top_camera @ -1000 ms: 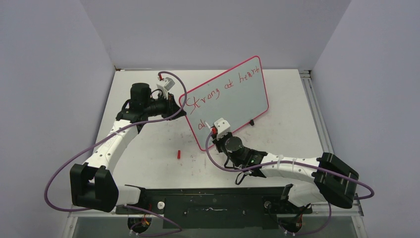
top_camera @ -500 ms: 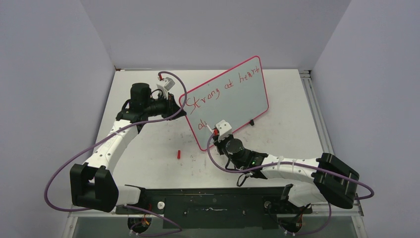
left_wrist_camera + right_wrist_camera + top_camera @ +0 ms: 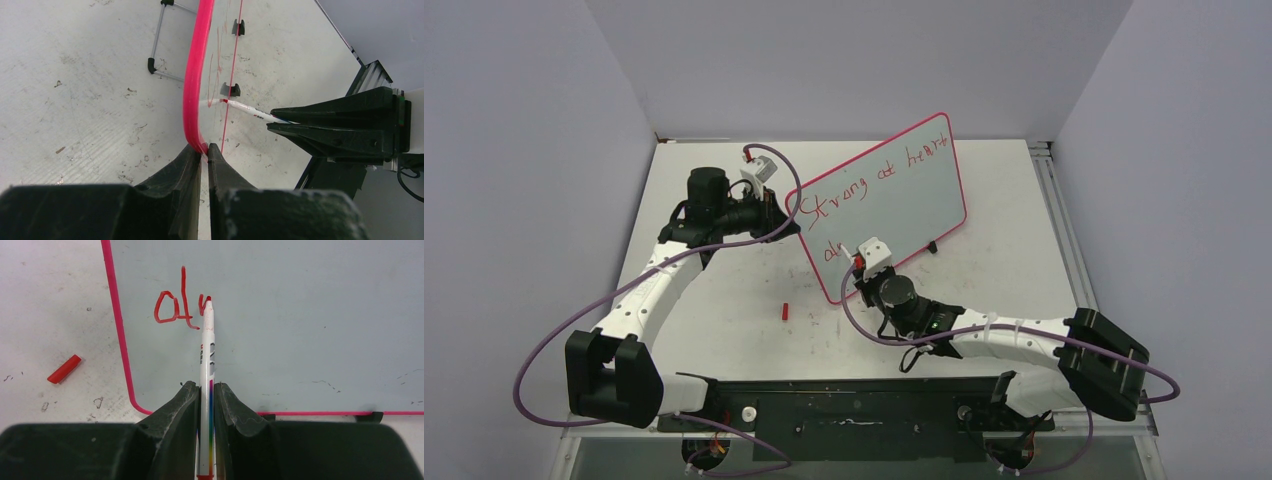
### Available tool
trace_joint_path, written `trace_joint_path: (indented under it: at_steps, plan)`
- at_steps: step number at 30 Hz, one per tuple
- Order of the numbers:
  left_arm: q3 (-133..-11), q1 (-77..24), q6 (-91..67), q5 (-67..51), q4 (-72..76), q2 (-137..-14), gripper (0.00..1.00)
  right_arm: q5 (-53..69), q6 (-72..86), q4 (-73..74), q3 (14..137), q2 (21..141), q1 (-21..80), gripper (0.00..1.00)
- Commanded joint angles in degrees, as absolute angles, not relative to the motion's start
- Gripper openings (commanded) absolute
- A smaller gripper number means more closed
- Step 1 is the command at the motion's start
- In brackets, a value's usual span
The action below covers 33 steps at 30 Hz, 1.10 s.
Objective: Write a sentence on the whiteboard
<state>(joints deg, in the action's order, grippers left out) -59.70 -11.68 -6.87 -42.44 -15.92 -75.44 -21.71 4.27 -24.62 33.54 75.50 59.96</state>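
Note:
The whiteboard (image 3: 894, 195) with its pink-red rim stands tilted on the table. Red lettering (image 3: 869, 178) reads "Strong at heart", with "al" and a fresh stroke (image 3: 175, 310) on the second line. My left gripper (image 3: 206, 149) is shut on the board's left rim (image 3: 192, 85); it also shows in the top view (image 3: 776, 212). My right gripper (image 3: 206, 390) is shut on a white marker (image 3: 206, 355), whose red tip touches the board just right of "al". The right gripper sits at the board's lower left in the top view (image 3: 861, 268).
A red marker cap (image 3: 784, 311) lies on the scuffed white tabletop left of the board's lower corner; it shows in the right wrist view too (image 3: 64, 368). The board's black feet (image 3: 933, 247) and a wire stand (image 3: 159, 45) rest on the table behind it.
The marker has moved a little right along the second line and back up, adding a short stroke after "al". The left gripper and the board have not moved.

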Motion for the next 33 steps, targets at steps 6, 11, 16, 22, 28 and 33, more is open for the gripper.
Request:
trace_joint_path:
  at_steps: [6,11,16,22,28,33]
  plan:
    - [-59.9,-11.7,-6.8,-43.9,-13.1,-73.3,0.00,-22.7,2.7,-26.9,36.9,75.8,58.6,0.05]
    - [-59.9,-11.8,-6.8,-43.9,-13.2,-73.3,0.00,-22.3,3.9,-26.9,35.6,75.9,58.5,0.05]
    - [-59.9,-11.8,-6.8,-43.9,-13.1,-73.2,0.00,-22.1,5.2,-26.8,33.8,75.5,58.6,0.05]
    - [-59.9,-11.8,-6.9,-43.9,-13.1,-73.3,0.00,-22.3,6.7,-26.6,31.6,74.8,58.7,0.05]
    - [-59.9,-11.8,-6.9,-43.9,-13.1,-73.5,0.00,-22.7,6.8,-26.5,31.1,74.3,58.6,0.05]
    - [-59.8,-11.8,-6.9,-43.8,-13.1,-73.5,0.00,-23.2,5.4,-26.8,33.0,75.1,58.6,0.05]
